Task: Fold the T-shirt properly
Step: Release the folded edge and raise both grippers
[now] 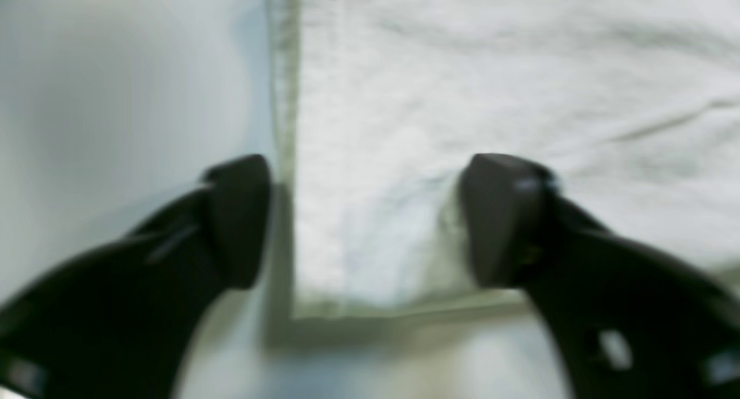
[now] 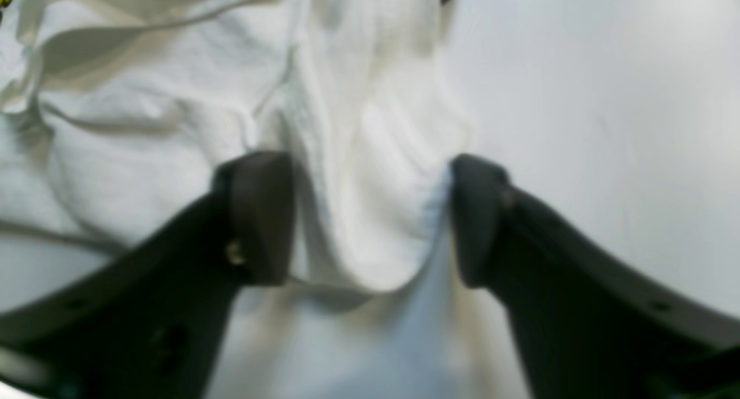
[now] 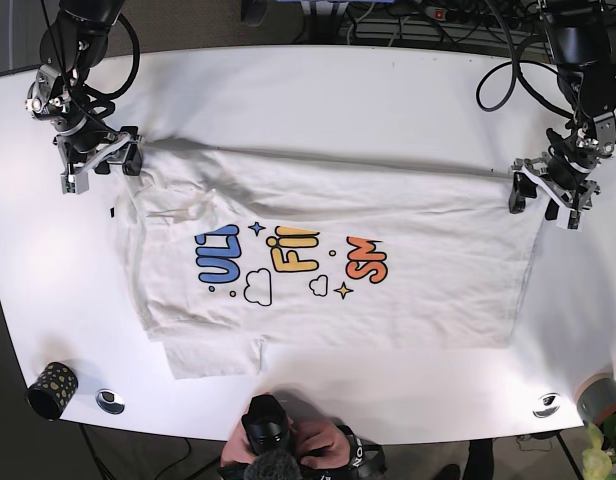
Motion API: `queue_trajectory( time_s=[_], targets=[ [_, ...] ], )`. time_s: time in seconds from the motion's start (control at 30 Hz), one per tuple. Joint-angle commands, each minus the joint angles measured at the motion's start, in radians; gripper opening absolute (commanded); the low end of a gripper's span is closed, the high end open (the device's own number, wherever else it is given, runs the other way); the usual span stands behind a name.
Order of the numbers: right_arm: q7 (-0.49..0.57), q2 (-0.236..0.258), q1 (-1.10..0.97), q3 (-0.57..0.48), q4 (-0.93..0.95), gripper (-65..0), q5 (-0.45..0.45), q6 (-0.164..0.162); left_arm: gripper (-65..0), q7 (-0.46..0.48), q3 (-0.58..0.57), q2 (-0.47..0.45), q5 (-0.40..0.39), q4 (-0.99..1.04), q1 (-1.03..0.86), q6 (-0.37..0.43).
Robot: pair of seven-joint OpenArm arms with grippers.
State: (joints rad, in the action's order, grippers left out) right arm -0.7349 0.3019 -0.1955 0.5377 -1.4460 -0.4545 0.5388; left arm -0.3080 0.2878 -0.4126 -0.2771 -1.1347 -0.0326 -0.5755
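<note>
You are working with the T-shirt (image 3: 328, 270) lying print-up on the white table (image 3: 318, 90), its far edge stretched between your two claws.

Your left gripper (image 1: 364, 220) is sitting with its fingers spread, not pinching anything. The hem corner (image 1: 324, 283) of the shirt is lying in the gap between them: one finger (image 1: 240, 220) is standing just off the cloth on bare table, the other finger (image 1: 503, 214) is resting on the fabric, which is bunching slightly against it. That straddle is what you want for a corner pinch, since closing would trap both layers at the edge.

Your right gripper (image 2: 370, 220) is also spread wide. A raised ridge of fabric near the shoulder is standing between its fingers, touching the inner face of the finger on the table side, with rumpled cloth and the collar area lying beyond the other finger. The ridge looks gathered, so closing here should take a firm bite.

In the base view the two claws are sitting at opposite ends of the same long edge, which is likely why they are placed so: lifting both ends together would carry that edge over evenly. The near sleeve (image 3: 213, 355) is lying flat, well apart from both claws.
</note>
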Motion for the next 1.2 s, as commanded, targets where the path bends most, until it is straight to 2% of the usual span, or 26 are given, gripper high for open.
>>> queue_trajectory(
  time_s=[0.0,0.1,0.13,0.17,0.37,0.5,0.6,0.8,0.97,1.17],
  targets=[
    [-0.008,0.013,0.003,0.003,-0.009,-42.2,-0.003,-0.001,-38.1,-0.046,0.000,-0.013,0.014,0.012,-0.002,-0.005],
    [-0.008,0.012,0.003,0.003,-0.009,-58.5,-0.003,-0.001,-60.4,-0.046,-0.002,-0.009,0.012,0.009,-0.002,-0.005],
    [-0.008,0.007,0.003,0.003,-0.009,-61.5,-0.003,-0.001,-64.6,-0.046,-0.002,-0.009,0.012,0.009,-0.002,-0.005],
    [-0.008,0.000,0.003,0.003,-0.017,-64.8,0.001,-0.001,-65.0,-0.053,-0.002,-0.009,0.012,0.008,-0.003,-0.005],
    [-0.013,-0.005,-0.025,0.009,-0.074,-65.0,0.000,-0.001,-62.8,-0.144,0.031,-0.013,0.003,-0.049,-0.017,-0.008],
    [-0.013,-0.007,-0.098,0.011,-0.151,-65.0,-0.003,-0.003,-62.6,-0.184,0.104,-0.013,0.005,-0.141,-0.117,-0.010],
    [-0.013,-0.010,-0.164,0.011,-0.209,-65.0,-0.005,-0.003,-62.6,-0.193,0.123,-0.013,0.005,-0.192,-0.168,-0.030],
    [-0.013,-0.056,-0.287,0.034,-0.299,-65.0,-0.003,-0.003,-62.6,-0.193,0.173,-0.010,0.008,-0.221,-0.273,-0.117],
    [-0.013,-0.059,-0.391,0.038,-0.350,-65.0,-0.005,-0.003,-62.2,-0.194,0.236,-0.007,0.006,-0.282,-0.384,-0.123],
    [-0.013,-0.091,-0.463,0.040,-0.404,-65.0,-0.005,-0.001,-62.1,-0.194,0.247,-0.007,0.006,-0.333,-0.479,-0.123]
  ],
)
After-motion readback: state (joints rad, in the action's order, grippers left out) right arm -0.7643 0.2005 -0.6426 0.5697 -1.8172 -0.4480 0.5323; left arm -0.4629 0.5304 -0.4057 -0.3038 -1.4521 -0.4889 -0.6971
